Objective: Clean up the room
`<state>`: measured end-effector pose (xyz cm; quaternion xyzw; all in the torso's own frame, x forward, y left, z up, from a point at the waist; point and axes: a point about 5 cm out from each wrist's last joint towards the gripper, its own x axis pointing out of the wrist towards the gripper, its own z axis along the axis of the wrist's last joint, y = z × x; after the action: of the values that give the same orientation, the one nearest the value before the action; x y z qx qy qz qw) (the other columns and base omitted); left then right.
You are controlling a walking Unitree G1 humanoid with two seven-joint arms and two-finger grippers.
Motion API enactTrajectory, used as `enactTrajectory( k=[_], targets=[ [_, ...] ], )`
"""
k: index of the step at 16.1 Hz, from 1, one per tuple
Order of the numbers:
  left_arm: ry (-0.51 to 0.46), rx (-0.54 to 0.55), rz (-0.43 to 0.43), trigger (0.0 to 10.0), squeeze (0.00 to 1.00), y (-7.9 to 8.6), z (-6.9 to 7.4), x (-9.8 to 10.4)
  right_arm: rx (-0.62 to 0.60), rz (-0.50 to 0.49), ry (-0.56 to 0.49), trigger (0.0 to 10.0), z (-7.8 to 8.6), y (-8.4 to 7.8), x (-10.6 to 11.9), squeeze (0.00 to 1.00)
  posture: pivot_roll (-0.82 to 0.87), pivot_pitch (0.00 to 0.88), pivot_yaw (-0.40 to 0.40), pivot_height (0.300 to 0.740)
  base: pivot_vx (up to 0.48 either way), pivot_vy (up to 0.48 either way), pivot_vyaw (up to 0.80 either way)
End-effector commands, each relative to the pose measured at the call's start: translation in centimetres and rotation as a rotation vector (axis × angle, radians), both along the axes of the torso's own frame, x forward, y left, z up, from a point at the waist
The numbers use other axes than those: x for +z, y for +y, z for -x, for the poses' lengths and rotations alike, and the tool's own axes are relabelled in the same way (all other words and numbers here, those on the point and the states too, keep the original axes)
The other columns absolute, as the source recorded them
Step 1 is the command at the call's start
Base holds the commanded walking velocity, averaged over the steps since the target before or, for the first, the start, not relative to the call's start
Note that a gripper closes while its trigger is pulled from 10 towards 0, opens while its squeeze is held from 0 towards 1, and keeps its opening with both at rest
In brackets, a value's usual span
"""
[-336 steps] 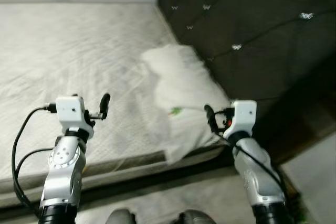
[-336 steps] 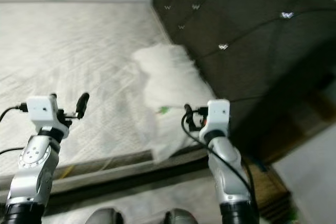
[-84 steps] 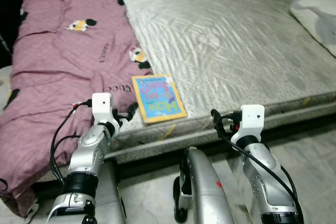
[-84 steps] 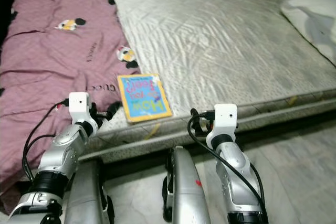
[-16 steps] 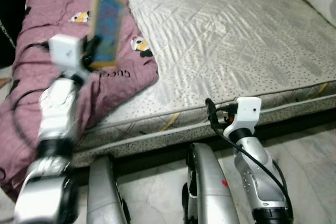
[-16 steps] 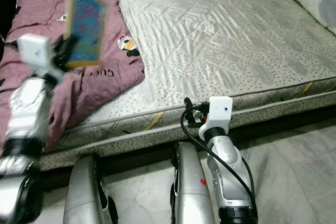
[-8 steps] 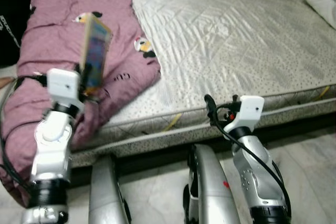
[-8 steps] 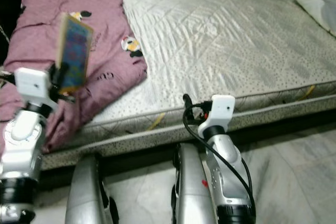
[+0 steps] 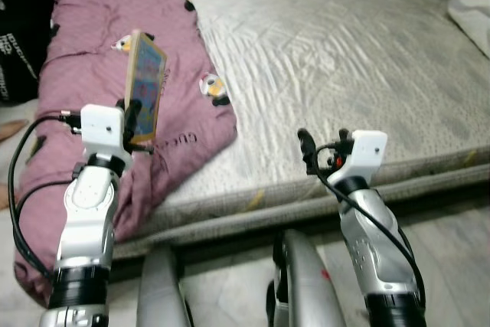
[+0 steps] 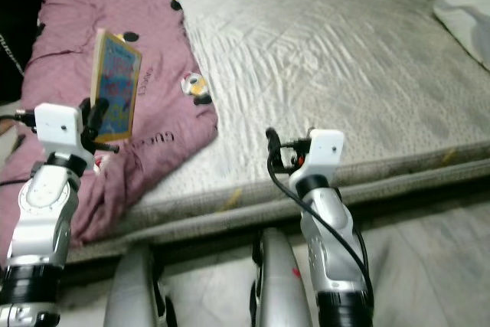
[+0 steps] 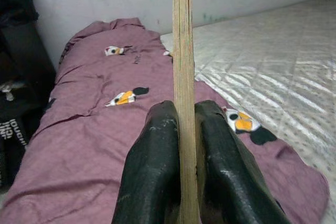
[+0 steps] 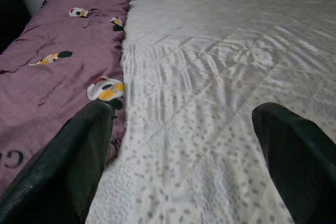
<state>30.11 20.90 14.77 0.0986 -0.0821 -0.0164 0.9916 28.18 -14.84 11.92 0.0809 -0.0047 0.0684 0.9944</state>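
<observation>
The book (image 9: 145,86), a thin stiff-covered rectangle with a yellow border and blue face, stands upright, pinched at its lower edge by the left gripper (image 11: 184,129) above the rumpled mauve quilt (image 9: 84,74). The right gripper (image 9: 321,142), fingers spread and holding nothing, hovers at the edge of the stitched grey mattress (image 9: 360,59).

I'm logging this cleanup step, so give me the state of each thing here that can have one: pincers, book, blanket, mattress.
left pincer: shut on the book, raised over the blanket
right pincer: open, holding nothing, at the bed's edge
book: held upright, lifted off the bed
blanket: purple, rumpled, hanging over the mattress edge
mattress: bare, uncovered
</observation>
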Motion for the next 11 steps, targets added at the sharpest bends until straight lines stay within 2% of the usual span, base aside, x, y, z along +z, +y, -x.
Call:
enactTrajectory(
  k=[1,3,6,11],
  targets=[
    [-0.069,0.005,-0.011,10.0,0.00,0.0,0.0,1.7,0.003,-0.004,0.002,10.0,0.0,-0.2,0.0,0.00,-0.01,0.044,-0.018,0.679,0.000,0.000,0.00],
    [-0.066,0.010,-0.009,10.0,0.00,-0.1,0.1,1.6,0.006,-0.004,0.003,10.0,-0.1,-0.2,0.0,0.00,-0.01,0.042,-0.019,0.703,0.000,0.000,0.00],
    [-0.026,-0.004,-0.018,10.0,0.00,-0.7,0.3,0.3,0.005,-0.005,0.002,10.0,-0.2,-0.1,0.0,0.00,-0.01,0.040,-0.020,0.740,0.000,0.000,0.00],
    [0.056,-0.022,-0.016,10.0,0.00,-1.4,1.2,-2.2,-0.004,-0.002,0.007,10.0,0.0,-0.3,-0.2,0.00,-0.02,0.040,-0.018,0.740,0.000,0.000,0.00]
  ],
)
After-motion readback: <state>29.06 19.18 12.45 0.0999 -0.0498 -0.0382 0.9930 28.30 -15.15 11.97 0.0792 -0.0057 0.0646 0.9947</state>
